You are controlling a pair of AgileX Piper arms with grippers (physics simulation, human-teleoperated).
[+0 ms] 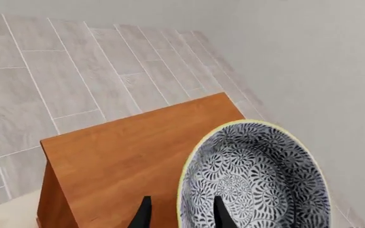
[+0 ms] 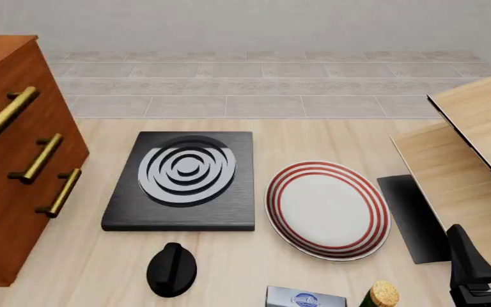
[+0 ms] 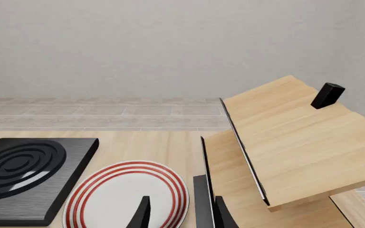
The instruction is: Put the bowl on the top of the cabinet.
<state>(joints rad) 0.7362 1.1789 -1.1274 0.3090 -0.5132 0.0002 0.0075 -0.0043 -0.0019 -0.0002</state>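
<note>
In the left wrist view the bowl (image 1: 258, 175), black-and-white swirls inside with a pale yellow rim, sits over one end of the cabinet's (image 1: 125, 156) flat reddish-brown top. My left gripper (image 1: 181, 198) is open and straddles the bowl's rim, one finger inside and one outside, with a gap on each side. Whether the bowl's base touches the top is hidden. The front view shows the cabinet (image 2: 7, 211) at the far left, but not the bowl or the left arm. My right gripper (image 2: 484, 230) stands open and empty at the lower right.
On the table lie a black hob slab with white rings (image 2: 186, 179), a white plate with red rings (image 2: 327, 208), a black knob-like object (image 2: 171, 268), a small box (image 2: 305, 297) and a corked bottle top (image 2: 382, 294). Pale wood boards (image 2: 475, 147) rise at the right.
</note>
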